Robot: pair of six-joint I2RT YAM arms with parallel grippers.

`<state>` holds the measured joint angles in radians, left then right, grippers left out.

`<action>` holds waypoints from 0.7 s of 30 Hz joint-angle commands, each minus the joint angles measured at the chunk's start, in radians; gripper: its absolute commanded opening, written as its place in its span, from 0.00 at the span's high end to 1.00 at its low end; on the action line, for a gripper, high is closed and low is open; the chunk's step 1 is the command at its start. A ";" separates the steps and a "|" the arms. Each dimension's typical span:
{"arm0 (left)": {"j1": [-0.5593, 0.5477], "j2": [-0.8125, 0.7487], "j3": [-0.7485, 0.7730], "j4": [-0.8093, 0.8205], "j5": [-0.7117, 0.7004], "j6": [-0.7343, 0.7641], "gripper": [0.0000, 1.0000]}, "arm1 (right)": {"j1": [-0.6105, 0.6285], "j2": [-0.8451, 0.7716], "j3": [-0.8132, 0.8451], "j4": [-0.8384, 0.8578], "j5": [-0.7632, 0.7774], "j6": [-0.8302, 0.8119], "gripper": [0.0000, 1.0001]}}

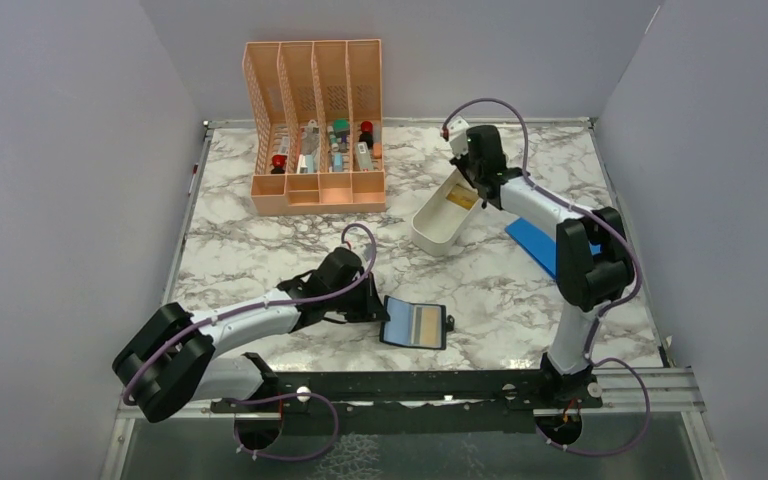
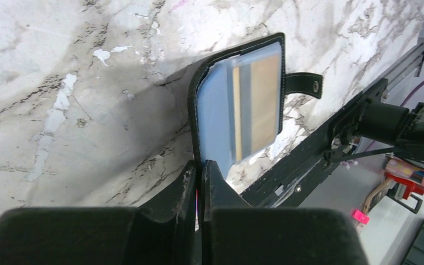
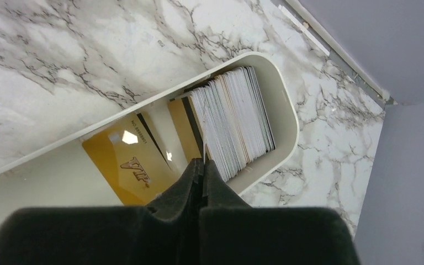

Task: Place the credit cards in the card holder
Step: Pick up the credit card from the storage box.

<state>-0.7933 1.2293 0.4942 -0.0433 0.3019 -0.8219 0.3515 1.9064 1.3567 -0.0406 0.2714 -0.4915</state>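
- Many cards stood packed on edge in the tray: thin, stiff and slick, best pinched by a top edge.
- The right gripper had its jaws shut at the stack; whether on a card, I could not tell.
- The left gripper pinched the open holder by its edge on the table; the tray stood clear of it.

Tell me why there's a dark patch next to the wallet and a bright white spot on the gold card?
Left wrist view: the dark patch is a soft shadow falling on the table beside the wallet. Right wrist view: the white spot is glare, light bouncing off the shiny gold card lying in the tray.
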 commanded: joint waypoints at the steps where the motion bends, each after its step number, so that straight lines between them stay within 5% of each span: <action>1: 0.002 0.031 -0.022 0.038 -0.033 -0.005 0.98 | -0.009 -0.096 0.007 -0.086 -0.045 0.088 0.99; 8: 0.002 0.017 -0.059 0.110 -0.035 -0.065 1.00 | -0.008 -0.224 0.005 -0.218 -0.138 0.325 0.99; 21: 0.002 -0.057 -0.160 0.353 -0.063 -0.246 1.00 | 0.002 -0.619 -0.281 -0.273 -0.585 0.723 0.99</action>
<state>-0.7933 1.2255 0.3607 0.1955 0.2802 -0.9936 0.3511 1.3689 1.1549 -0.2569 -0.1291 0.0811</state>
